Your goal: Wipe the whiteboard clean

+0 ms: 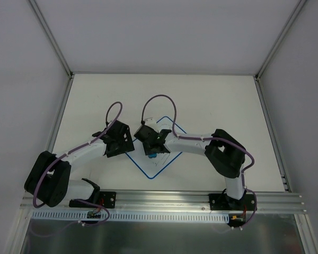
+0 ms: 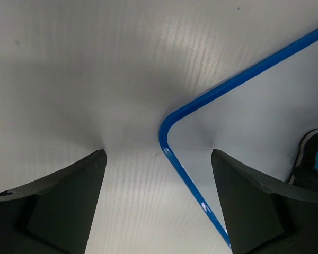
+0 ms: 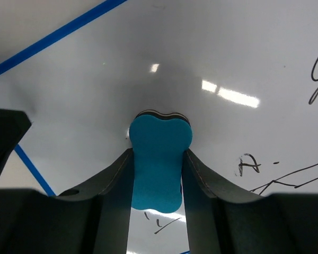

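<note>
**Hand and Board Status**

Left hand (image 2: 158, 159): fingers spread wide, holding nothing, straddling the left corner of the whiteboard (image 1: 161, 164). The whiteboard lies flat, turned diamond-wise, mid-surface (image 1: 95, 100). Right hand (image 3: 159, 152): clamped on the blue eraser (image 3: 159, 174), whose end is on the whiteboard near dark scribbles (image 3: 275, 180).

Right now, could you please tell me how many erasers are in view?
1: the blue eraser, held between the right fingers, over the whiteboard; others may be hidden.
</note>
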Tool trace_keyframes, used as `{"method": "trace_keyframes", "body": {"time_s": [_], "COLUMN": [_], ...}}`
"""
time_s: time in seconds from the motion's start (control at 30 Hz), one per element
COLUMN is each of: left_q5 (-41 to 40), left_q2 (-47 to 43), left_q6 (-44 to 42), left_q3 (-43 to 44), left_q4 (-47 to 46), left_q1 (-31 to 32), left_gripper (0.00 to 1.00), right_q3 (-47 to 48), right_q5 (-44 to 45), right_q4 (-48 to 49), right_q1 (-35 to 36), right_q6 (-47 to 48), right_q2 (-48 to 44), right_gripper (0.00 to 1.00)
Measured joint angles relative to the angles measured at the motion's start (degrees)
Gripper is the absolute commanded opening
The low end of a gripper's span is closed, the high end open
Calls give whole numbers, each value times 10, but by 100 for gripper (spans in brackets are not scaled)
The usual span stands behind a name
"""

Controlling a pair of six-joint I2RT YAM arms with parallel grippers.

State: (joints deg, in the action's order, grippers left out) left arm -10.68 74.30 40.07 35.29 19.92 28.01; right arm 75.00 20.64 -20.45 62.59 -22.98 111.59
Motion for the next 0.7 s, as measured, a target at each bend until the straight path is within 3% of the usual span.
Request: {"method": "trace_keyframes", "body": {"time_s": [0.37, 0.7], "left_q5": [-6, -13], "left_q2": [27, 32], "left_q6": [10, 16], "left_q3": [14, 15], "left_q4": [-28, -38], "left_q1": [0, 0], "left_gripper": [81, 80], "right_q3": [59, 45], "right_q5": [-44, -44], "right_q4": [16, 14], "right_q1": [18, 8], "right_q6": [47, 43], "right_q2": [10, 27], "right_gripper": [0, 0]}}
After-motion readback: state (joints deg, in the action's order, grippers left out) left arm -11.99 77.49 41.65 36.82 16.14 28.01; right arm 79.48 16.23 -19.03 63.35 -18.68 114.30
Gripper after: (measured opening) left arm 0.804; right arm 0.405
